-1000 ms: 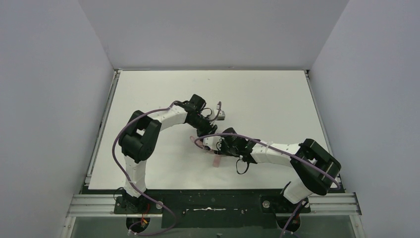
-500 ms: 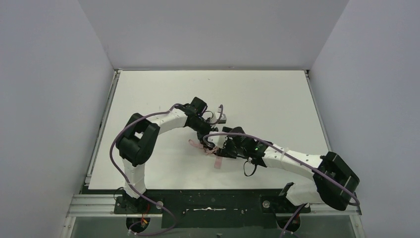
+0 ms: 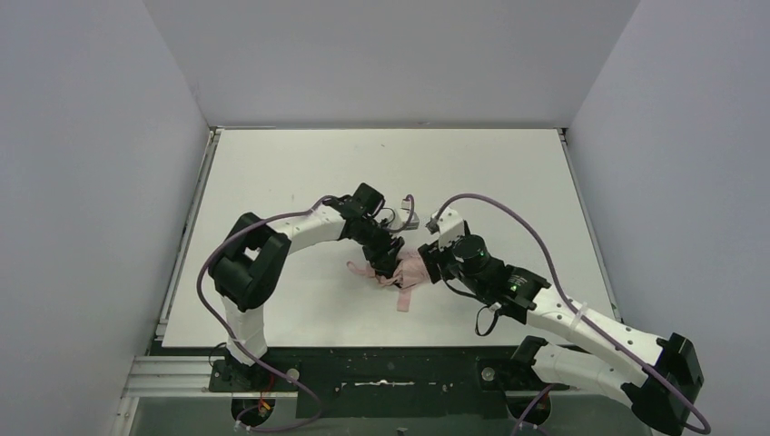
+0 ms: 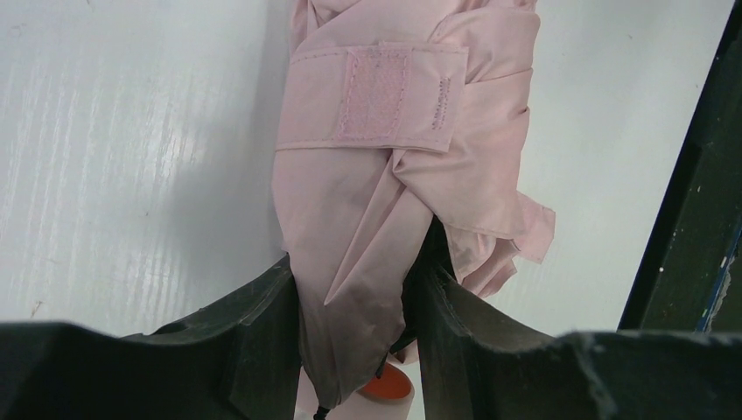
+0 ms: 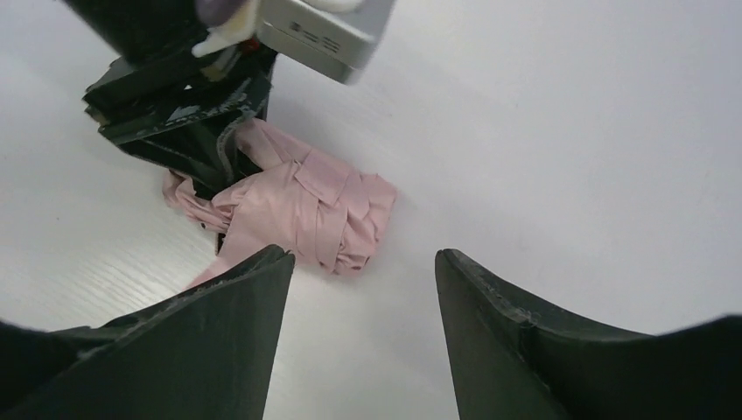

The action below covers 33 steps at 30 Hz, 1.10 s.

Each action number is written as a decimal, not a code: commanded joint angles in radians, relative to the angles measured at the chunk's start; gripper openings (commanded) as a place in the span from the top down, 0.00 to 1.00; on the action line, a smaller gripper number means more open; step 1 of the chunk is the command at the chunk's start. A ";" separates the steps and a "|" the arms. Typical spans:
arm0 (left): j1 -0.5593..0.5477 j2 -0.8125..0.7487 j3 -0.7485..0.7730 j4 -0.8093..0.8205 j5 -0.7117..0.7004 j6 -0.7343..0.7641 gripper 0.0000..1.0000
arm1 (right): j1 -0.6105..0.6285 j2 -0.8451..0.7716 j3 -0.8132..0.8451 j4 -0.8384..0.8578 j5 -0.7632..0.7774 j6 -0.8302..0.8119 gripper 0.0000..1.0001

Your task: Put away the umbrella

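The umbrella (image 3: 405, 272) lies folded on the white table's middle, a pale pink bundle of fabric with its strap trailing toward the near edge. My left gripper (image 3: 388, 261) is shut on the fabric. In the left wrist view the black fingers (image 4: 262, 315) pinch the umbrella (image 4: 367, 201) on both sides, below the strap (image 4: 385, 96) wrapped across it. The handle (image 4: 385, 395) shows beneath the jaws. My right gripper (image 3: 434, 261) stands just right of the bundle. In the right wrist view it (image 5: 363, 255) is open and empty, and the umbrella (image 5: 306, 206) lies a short way ahead.
The white table (image 3: 272, 173) is walled by grey panels on the left, back and right. A black rail (image 3: 390, 368) with the arm bases runs along the near edge. Purple cables (image 3: 495, 204) loop over both arms.
My right gripper has opened and drawn back to the right, off the umbrella, its arm swinging toward the right corner. The left gripper has shifted slightly down-right and closed more on the fabric.
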<state>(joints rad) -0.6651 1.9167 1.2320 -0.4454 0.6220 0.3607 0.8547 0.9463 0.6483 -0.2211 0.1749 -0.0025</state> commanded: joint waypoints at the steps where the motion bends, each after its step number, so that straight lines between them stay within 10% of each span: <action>1: -0.024 -0.036 -0.070 0.039 -0.188 -0.117 1.00 | 0.004 -0.040 -0.025 -0.108 0.166 0.481 0.38; 13: -0.147 -0.173 -0.316 0.395 -0.522 -0.484 1.00 | 0.003 -0.078 -0.116 -0.235 0.233 1.064 0.42; 25: -0.214 -0.162 -0.247 0.246 -0.528 -0.191 1.00 | -0.048 0.005 0.037 -0.246 0.193 0.608 0.29; 33: -0.180 -0.160 -0.178 0.190 -0.574 -0.018 1.00 | -0.181 -0.096 0.014 -0.318 0.090 0.608 0.30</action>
<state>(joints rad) -0.8764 1.7367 1.0138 -0.1596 0.1101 0.2401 0.7418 0.9119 0.6586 -0.4953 0.3115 0.6041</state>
